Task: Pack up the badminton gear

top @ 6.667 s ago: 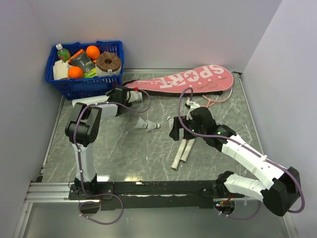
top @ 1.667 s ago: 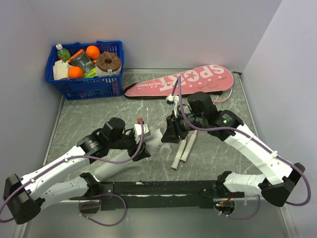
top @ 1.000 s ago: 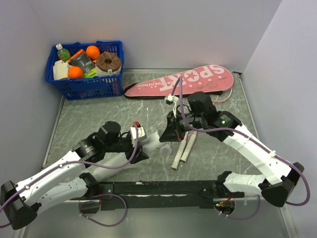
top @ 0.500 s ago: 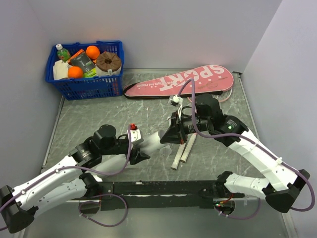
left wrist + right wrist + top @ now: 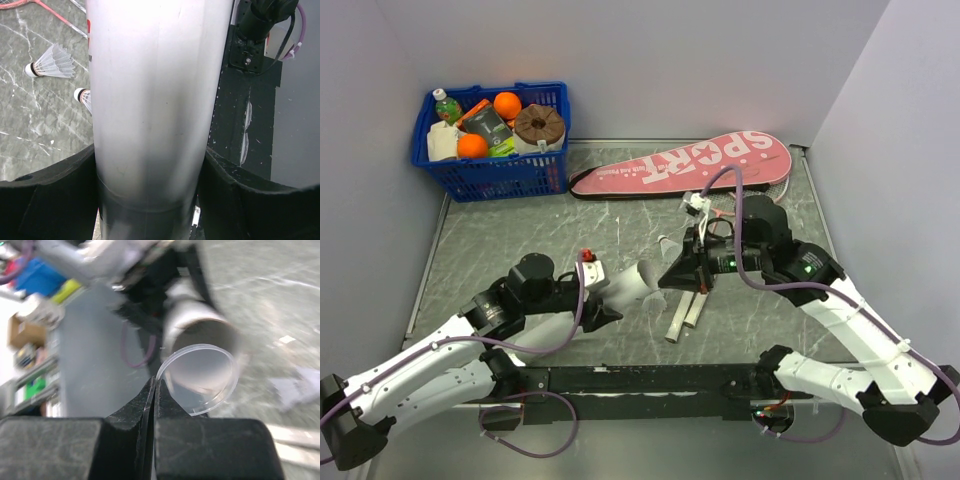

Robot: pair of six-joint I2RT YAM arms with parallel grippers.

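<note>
My left gripper is shut on the long white tube, holding it off the table with its open end toward my right gripper. My right gripper is shut, pinching the rim of a clear round lid just in front of that opening. Two shuttlecocks lie on the table beside the tube. The rackets' white handles lie under the right arm. Their heads reach toward the pink SPORT case at the back.
A blue basket with oranges and bottles stands at the back left corner. Walls close the table in on the left, back and right. The black rail with both arm bases runs along the near edge.
My right gripper has drawn back to the right with the lid. The left arm has held the tube still.
</note>
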